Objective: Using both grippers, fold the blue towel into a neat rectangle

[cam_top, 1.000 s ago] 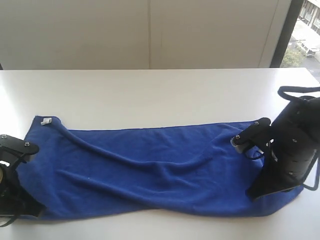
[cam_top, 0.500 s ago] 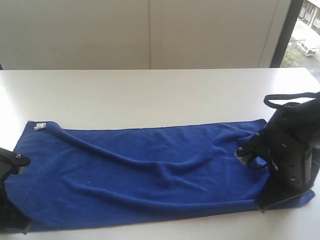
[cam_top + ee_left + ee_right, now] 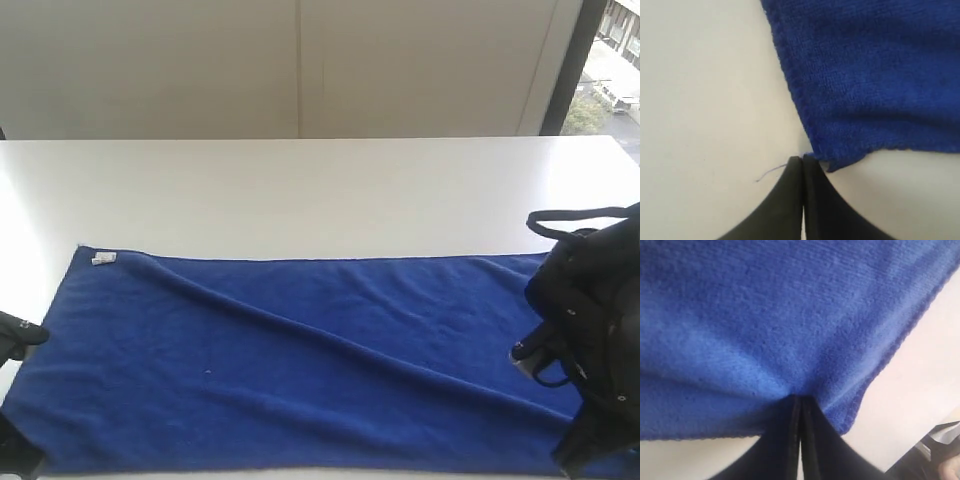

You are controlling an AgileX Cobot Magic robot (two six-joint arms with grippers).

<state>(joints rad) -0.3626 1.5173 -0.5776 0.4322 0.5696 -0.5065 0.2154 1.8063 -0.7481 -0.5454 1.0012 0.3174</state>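
Tag (image 3: 103,259): small white label sitting at the far left corner of the towel (image 3: 300,370); its print is too small to read.

Towel: deep blue, soft short-pile cloth with a stitched hem. It is lying as one long rectangle, spread lengthwise across the near half of the white table (image 3: 300,190). A shallow diagonal crease is running from the tag corner toward the near right. The surface is otherwise lying nearly flat.

Left gripper (image 3: 803,161): the black fingers are pressing together with no gap showing. They are meeting the hem right at the towel's near left corner and appear to be nipping only its very edge. A loose blue thread (image 3: 767,173) is lying on the table just beside the tips.

Right gripper (image 3: 799,399): the fingers are closing flat together, and the cloth is puckering into the seam between them, just inside the near right corner. The pile is looking fuzzy and coarse at this range.

In the exterior view a black cable (image 3: 570,215) is looping above the right arm.
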